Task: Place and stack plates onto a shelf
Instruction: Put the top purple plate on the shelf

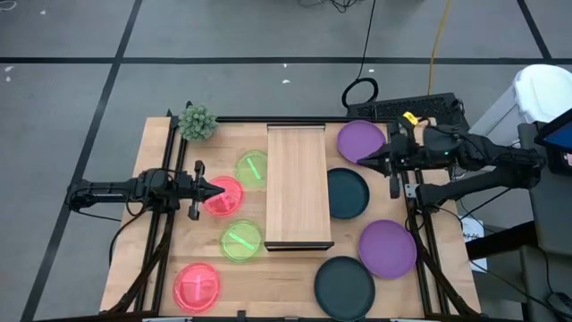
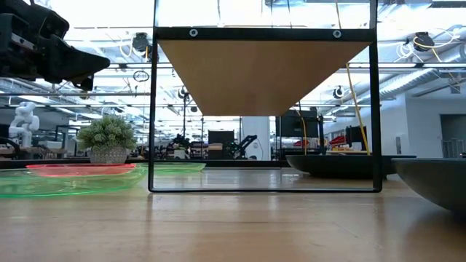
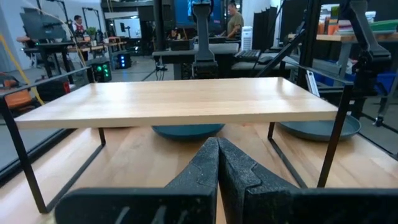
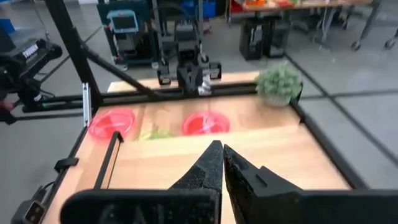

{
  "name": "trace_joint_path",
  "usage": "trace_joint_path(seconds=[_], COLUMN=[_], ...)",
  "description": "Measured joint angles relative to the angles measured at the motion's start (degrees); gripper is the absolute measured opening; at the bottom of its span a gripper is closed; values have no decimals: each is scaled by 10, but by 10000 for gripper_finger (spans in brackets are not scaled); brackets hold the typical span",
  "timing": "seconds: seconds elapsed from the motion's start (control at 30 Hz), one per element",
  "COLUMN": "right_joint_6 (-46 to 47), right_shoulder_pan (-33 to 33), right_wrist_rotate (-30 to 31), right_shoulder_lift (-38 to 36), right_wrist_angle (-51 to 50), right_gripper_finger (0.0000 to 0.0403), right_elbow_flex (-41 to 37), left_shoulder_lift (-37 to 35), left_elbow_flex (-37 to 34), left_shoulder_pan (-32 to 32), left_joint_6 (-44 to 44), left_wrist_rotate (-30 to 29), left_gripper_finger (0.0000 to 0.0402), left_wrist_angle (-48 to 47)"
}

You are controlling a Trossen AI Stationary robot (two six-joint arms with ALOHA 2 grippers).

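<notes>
From above, the shelf [image 1: 297,186] stands bare in the middle of the counter [image 1: 268,277], its long side running away from the near edge. My left gripper [image 1: 217,190] hangs over the pink plate [image 1: 223,196] just left of the shelf, fingers pressed together and holding nothing. Two green plates [image 1: 251,169] lie on that side too, one toward the plant [image 1: 197,122] and one nearer the front, and a second pink plate [image 1: 197,287] sits at the near left corner. My right gripper [image 1: 363,161] is also shut and empty, at the edge of the far purple plate [image 1: 361,139]. A dark teal plate [image 1: 347,193] lies against the shelf's right side, another purple plate [image 1: 388,248] beyond it, and a second teal plate [image 1: 344,286] near the front.

At counter height, the shelf [image 2: 263,69] rests on black legs, with green and pink plates [image 2: 80,170] low on the left before the plant [image 2: 108,138], and dark plates on the right.

Through my left wrist, the closed fingers [image 3: 219,168] point at the shelf [image 3: 180,99], with teal plates [image 3: 186,130] showing beneath it.

Through my right wrist, the closed fingers [image 4: 219,163] aim over the shelf top [image 4: 267,158] toward two pink plates [image 4: 206,123] and my other arm.
</notes>
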Motion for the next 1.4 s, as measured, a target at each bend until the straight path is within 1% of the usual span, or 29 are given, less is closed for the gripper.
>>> trace_joint_path(seconds=[0.3,0.43,0.53,0.6,0.7,0.8,0.93,1.03,1.17,1.4], right_joint_6=[14,14,14,13,7,6,24,32,26,19], right_shoulder_pan=[18,24,25,24,24,24,24,24,24,24], right_wrist_rotate=[0,0,0,0,1,1,1,1,1,1], right_shoulder_lift=[27,28,28,27,27,27,27,27,27,27], right_wrist_angle=[-16,-31,-32,-32,-37,-43,-51,-53,-53,-58], right_gripper_finger=[0,0,0,0,0,0,0,0,0,0], right_elbow_flex=[0,0,0,0,0,0,0,0,0,0], left_shoulder_lift=[0,0,0,0,0,0,1,12,46,140], left_elbow_flex=[0,0,0,0,0,0,9,29,84,229], left_shoulder_pan=[0,0,0,0,0,0,-1,-4,-10,-12], left_joint_6=[-1,28,32,13,-57,-105,-141,-170,-170,-157], left_wrist_rotate=[0,-33,-36,-36,-36,-66,-72,-72,-72,-72], left_gripper_finger=[4,4,4,4,4,4,4,4,4,4], left_wrist_angle=[0,3,14,30,62,94,79,72,61,-62])
